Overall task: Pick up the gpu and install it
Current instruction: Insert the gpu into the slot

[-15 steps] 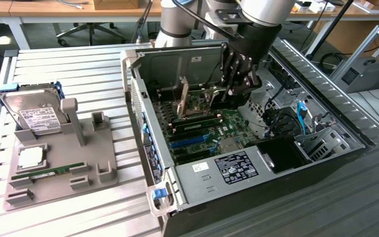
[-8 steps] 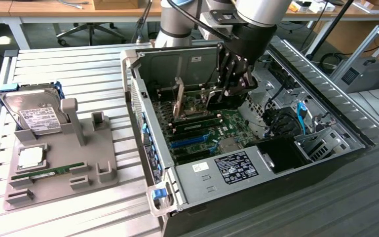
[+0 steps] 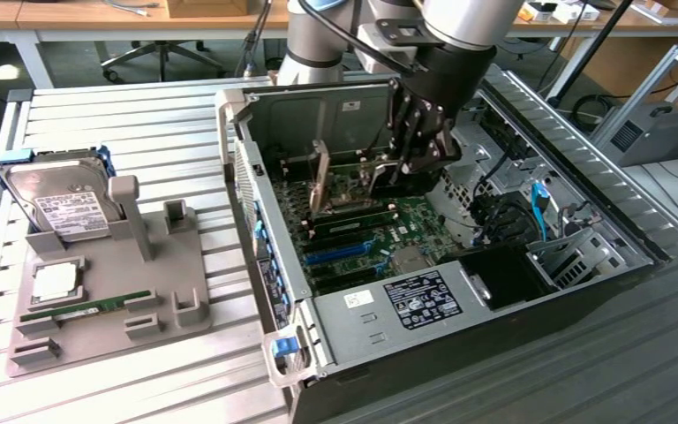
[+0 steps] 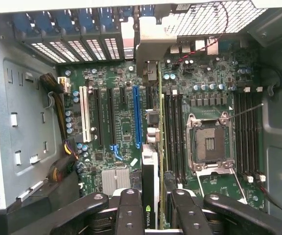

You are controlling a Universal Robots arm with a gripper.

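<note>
Wrist view puts the tool (image 4: 155,208) nearest, its dark fingers (image 4: 129,208) narrowed onto the gpu (image 4: 149,169) and gripping it edge-on, with the black cooler's logo face between them. The card runs away from the tool over the motherboard (image 4: 126,88), just beside the long blue slot (image 4: 137,115). Its silver bracket reaches the rear slot openings. I cannot tell whether it is seated. The empty CPU socket (image 4: 210,142) lies off to the card's other side. Exterior view shows the tool (image 3: 416,163) lowered inside the open computer case (image 3: 315,115). Well apart on the table (image 3: 116,115) is a grey holder (image 3: 174,283) with a hard drive (image 3: 63,208) and a memory stick (image 3: 86,306).
</note>
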